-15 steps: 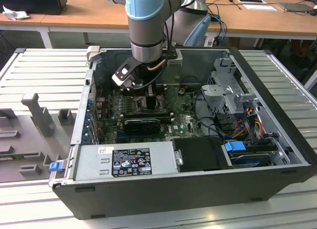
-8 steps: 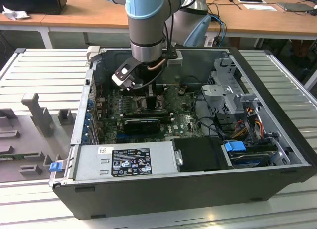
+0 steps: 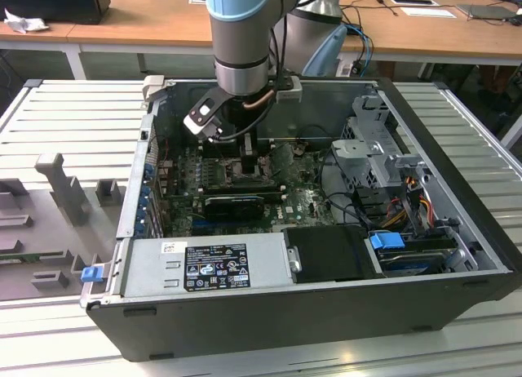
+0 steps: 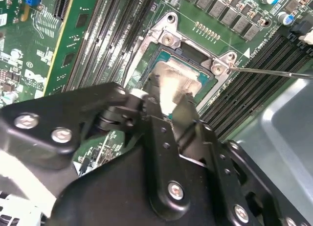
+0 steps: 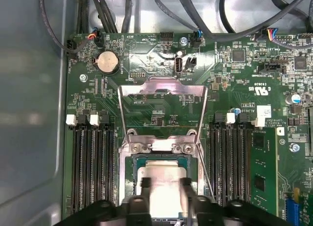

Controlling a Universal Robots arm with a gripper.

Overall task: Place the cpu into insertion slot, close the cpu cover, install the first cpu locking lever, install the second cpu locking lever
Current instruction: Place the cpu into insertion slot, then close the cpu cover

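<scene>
In both wrist views the gripper covers part of the cpu; grip unclear. The exterior view's arm, cropped at 12 o'clock, hides the insertion slot.

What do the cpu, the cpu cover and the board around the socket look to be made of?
Judging by looks, the cpu has a metal top, pale silvery and matte, with soft glare. Behind it, the cpu cover seems thin stamped sheet metal, bright silvery, with shiny edges. Around them, the circuit board is probably green coated laminate, going by its printed traces and soldered parts.

Grey-and-blue arm, black screw-studded tool
</scene>
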